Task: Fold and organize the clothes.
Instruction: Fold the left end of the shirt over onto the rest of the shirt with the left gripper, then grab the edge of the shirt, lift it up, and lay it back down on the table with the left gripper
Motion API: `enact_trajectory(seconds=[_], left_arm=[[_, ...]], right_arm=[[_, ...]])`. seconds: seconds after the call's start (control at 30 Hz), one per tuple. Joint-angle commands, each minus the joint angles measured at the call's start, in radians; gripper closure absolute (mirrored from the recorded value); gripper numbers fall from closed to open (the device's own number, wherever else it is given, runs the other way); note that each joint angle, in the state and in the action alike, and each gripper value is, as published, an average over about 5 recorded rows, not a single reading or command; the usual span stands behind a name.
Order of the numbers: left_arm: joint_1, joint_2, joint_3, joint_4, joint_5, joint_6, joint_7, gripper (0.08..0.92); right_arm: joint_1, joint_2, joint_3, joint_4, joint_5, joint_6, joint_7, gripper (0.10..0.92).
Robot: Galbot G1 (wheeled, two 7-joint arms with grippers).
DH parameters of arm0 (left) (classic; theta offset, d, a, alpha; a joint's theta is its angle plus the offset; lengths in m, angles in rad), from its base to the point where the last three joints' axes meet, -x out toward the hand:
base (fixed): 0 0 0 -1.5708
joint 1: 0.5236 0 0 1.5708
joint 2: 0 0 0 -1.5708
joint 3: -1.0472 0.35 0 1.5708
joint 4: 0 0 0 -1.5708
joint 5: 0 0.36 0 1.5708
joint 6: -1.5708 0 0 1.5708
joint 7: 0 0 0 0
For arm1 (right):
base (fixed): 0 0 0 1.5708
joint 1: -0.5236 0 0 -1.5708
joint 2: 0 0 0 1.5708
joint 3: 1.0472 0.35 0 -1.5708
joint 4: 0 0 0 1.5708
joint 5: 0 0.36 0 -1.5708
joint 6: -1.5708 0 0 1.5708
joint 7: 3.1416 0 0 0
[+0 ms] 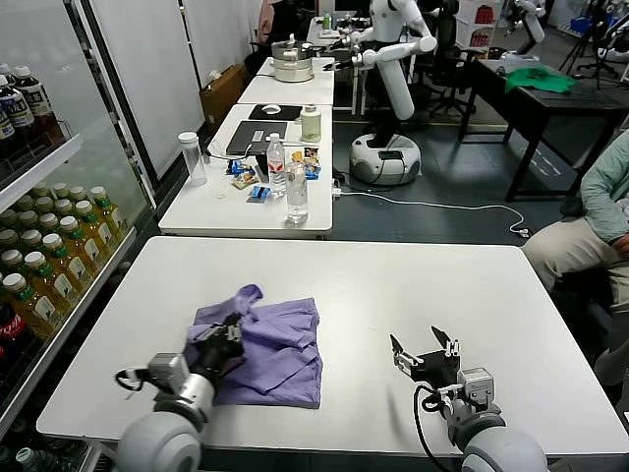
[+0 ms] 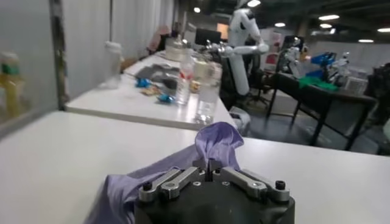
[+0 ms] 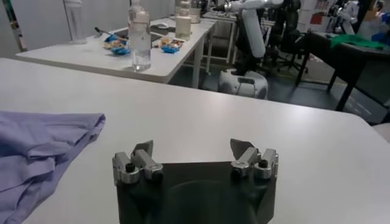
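The lavender T-shirt (image 1: 270, 349) lies partly folded on the white table (image 1: 393, 285), left of centre. My left gripper (image 1: 228, 339) is shut on a raised fold at the shirt's left edge. In the left wrist view the gripper (image 2: 209, 169) pinches the cloth, and a peak of the T-shirt (image 2: 216, 143) stands up just beyond it. My right gripper (image 1: 425, 346) is open and empty, low over the bare table to the right of the shirt. In the right wrist view the right gripper (image 3: 194, 152) has its jaws wide apart, and the T-shirt (image 3: 42, 143) lies off to one side.
A second white table (image 1: 226, 197) behind carries water bottles (image 1: 297, 192), snacks and a laptop. A drinks fridge (image 1: 49, 226) stands at the left. A seated person (image 1: 600, 221) is at the right. A white robot (image 1: 393, 88) stands in the background.
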Motion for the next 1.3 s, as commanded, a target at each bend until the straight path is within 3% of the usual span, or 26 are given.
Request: enact_trajectory(seconds=[0.03,0.13,0.27,0.47,0.57,0.77,1.0,1.3], left_arm=[[-0.127,-0.143,0.177,0.179,0.042,-0.002,-0.038,0.899],[-0.136,-0.191,0.195,0.191,0.048,-0.006,-0.071,0.889],[-0.128,-0.203,0.189,0.129,0.005,-0.010,-0.093,0.807],[-0.048,-0.101,0.078,-0.114,-0.095,-0.003,-0.082,0.635],[0.014,-0.017,-0.047,-0.155,-0.067,-0.003,-0.078,0.548],[0.120,0.103,-0.258,0.029,-0.028,-0.005,-0.084,0.375],[0.111,0.073,-0.244,0.210,0.087,-0.025,-0.028,0.197],[0.053,0.037,-0.204,0.281,0.182,-0.069,0.083,0.177]], right_arm=[[0.005,0.002,-0.010,-0.004,-0.004,0.000,0.001,0.203],[0.011,0.002,-0.021,-0.005,-0.007,0.000,0.003,0.203],[0.015,-0.003,-0.023,-0.005,-0.007,0.000,0.002,0.203],[0.021,-0.007,-0.026,-0.011,-0.007,0.000,0.000,0.203],[0.026,-0.008,-0.029,-0.014,-0.007,0.000,-0.002,0.203],[0.027,-0.008,-0.031,-0.016,-0.008,0.000,-0.006,0.203],[0.020,-0.013,-0.024,-0.016,-0.010,0.000,-0.008,0.203],[0.019,-0.013,-0.022,-0.018,-0.010,0.000,-0.009,0.203]])
